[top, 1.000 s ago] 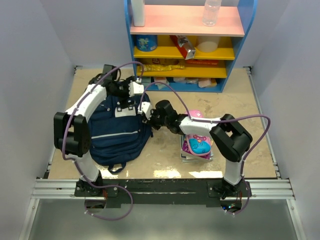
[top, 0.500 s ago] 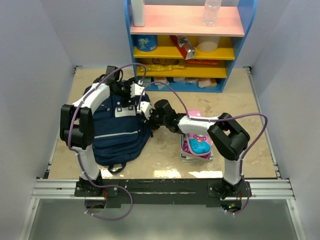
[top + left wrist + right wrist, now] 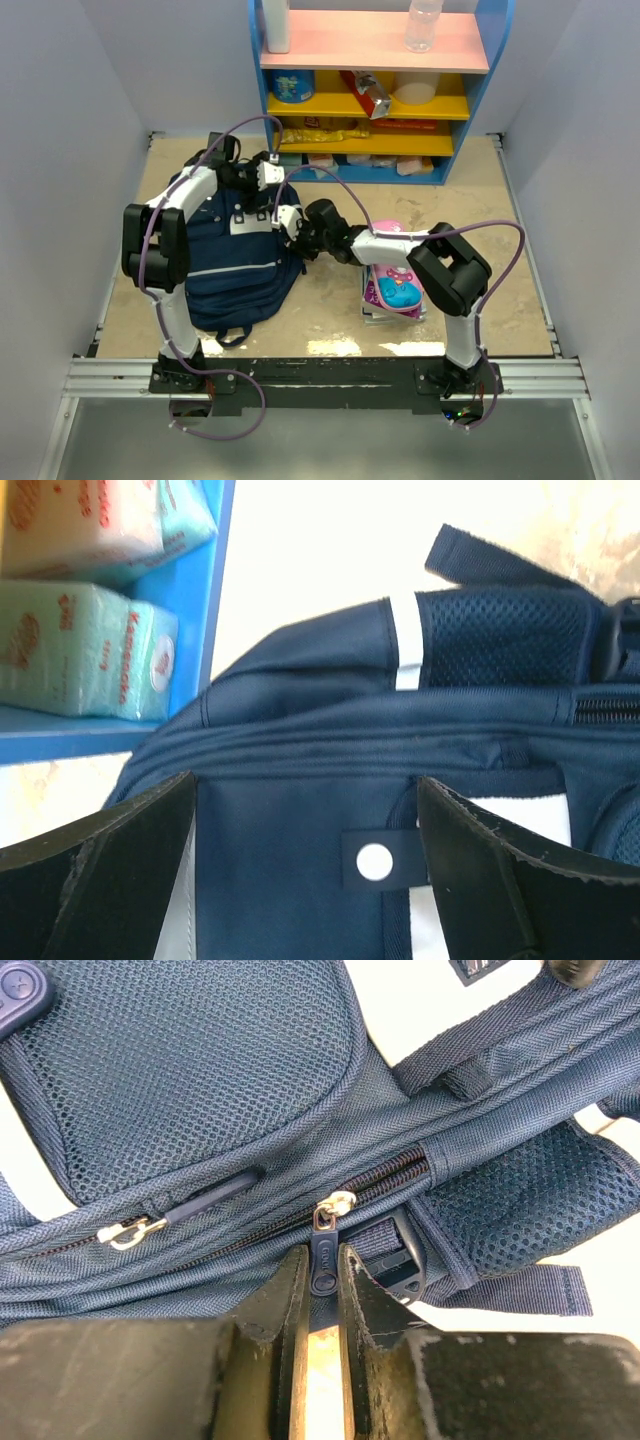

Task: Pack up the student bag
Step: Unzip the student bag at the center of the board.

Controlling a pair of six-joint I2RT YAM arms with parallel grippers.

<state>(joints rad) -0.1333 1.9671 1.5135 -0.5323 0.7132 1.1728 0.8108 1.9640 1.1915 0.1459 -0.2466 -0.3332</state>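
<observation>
Well, table (image 3: 500,260): beige top, pale walls on three sides, both arms bolted at the near edge.
Shelf (image 3: 350,42): blue frame against the far wall, pink top board, yellow boards below with packets and tins on them.
Bag (image 3: 235,270): navy backpack lying flat on the left half of the table. Top end points toward the shelf and sits close to its foot; straps trail at the near end. A light stripe crosses the front.
Left gripper (image 3: 305,785): hangs over the bag's top end, fingers spread wide, nothing between them. Beneath is only blue cloth and a white snap (image 3: 375,861).
Right gripper (image 3: 322,1252): reaches across from the right to the bag's upper right edge, fingers drawn in to a narrow slot.
Pencil case (image 3: 395,285): pink with a blue patch, on a flat stack right of the bag and apart from it, partly hidden by the right arm.
Zip pull (image 3: 323,1272): dark tab hanging from a brass-coloured slider, nipped between the right fingers, zip teeth showing beside it.
Second pull (image 3: 130,1232): lies further left on another zip, untouched.
</observation>
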